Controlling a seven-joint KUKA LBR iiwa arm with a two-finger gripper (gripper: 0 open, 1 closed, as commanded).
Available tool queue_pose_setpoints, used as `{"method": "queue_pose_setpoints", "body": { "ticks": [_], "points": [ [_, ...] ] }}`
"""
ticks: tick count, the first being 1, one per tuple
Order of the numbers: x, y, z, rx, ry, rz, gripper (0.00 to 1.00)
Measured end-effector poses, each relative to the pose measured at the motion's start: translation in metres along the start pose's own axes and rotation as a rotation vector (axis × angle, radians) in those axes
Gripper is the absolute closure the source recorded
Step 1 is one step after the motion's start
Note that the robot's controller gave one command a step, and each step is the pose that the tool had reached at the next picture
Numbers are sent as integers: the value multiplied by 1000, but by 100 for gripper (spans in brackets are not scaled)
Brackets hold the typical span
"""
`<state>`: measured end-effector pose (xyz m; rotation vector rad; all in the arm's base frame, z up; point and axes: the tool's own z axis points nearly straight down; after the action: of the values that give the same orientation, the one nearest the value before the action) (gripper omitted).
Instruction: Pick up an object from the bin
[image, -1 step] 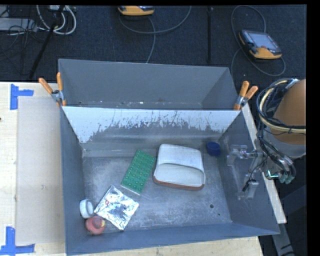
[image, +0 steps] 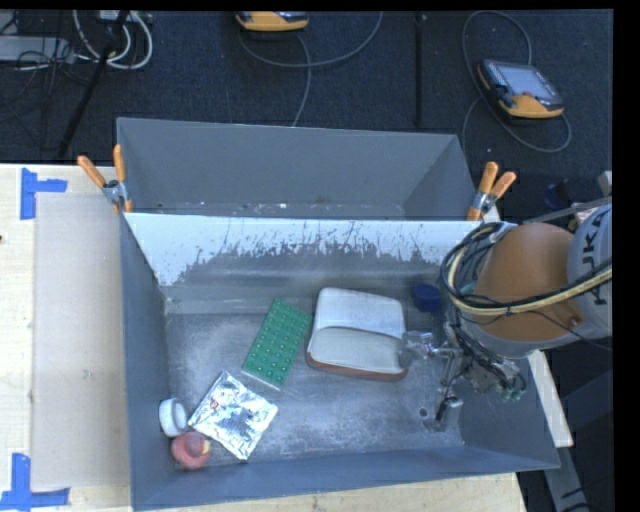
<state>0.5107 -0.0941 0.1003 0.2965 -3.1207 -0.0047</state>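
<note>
My gripper (image: 445, 385) hangs low over the bin's right side, just above the floor. Directly to its left lies a white, cushion-like pad with a brown rim (image: 357, 330), its right edge close to the gripper's metal parts. A small blue thing (image: 426, 296) sits by the back right wall, partly hidden behind the arm's cables. Nothing shows in the gripper's hold.
A green studded plate (image: 277, 343) lies left of the pad. In the front left corner are a crumpled silver packet (image: 233, 415), a small white cap (image: 172, 413) and a red ball (image: 190, 450). The arm's orange cover and cables cover the bin's right wall.
</note>
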Motion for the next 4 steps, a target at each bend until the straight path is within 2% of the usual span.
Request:
{"method": "queue_pose_setpoints", "body": {
  "ticks": [1, 2, 3, 4],
  "points": [
    [-44, 28, 31, 0, 12, 8, 0],
    [-47, 27, 30, 4, -7, 7, 100],
    [-42, 28, 33, 0, 15, 5, 0],
    [-47, 28, 31, 3, -5, 3, 100]
  ]
}}
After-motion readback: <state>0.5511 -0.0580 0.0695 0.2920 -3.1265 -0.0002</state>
